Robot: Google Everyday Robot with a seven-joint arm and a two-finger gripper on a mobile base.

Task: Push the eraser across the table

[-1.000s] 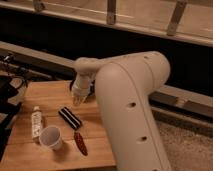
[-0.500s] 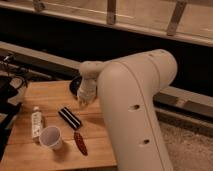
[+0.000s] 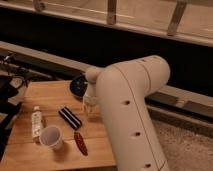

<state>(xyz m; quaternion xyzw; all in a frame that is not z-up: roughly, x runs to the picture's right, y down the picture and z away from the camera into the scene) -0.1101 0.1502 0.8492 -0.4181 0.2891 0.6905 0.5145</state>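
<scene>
The eraser [image 3: 70,118], a small dark block with a pale stripe, lies at an angle near the middle of the light brown wooden table [image 3: 50,97]. My gripper [image 3: 90,106] hangs at the end of the large white arm [image 3: 130,110]. It sits just right of the eraser and slightly behind it, close above the tabletop. A small gap shows between gripper and eraser.
A round dark bowl [image 3: 78,85] sits at the table's back edge, just behind the gripper. A white cup [image 3: 51,137], a small pale bottle [image 3: 36,122] and a reddish-brown oval object [image 3: 80,143] lie in front of the eraser. Dark equipment [image 3: 7,90] stands left of the table.
My gripper has moved right, from above the eraser's back end to its right side, uncovering the bowl. The eraser has not visibly moved.
</scene>
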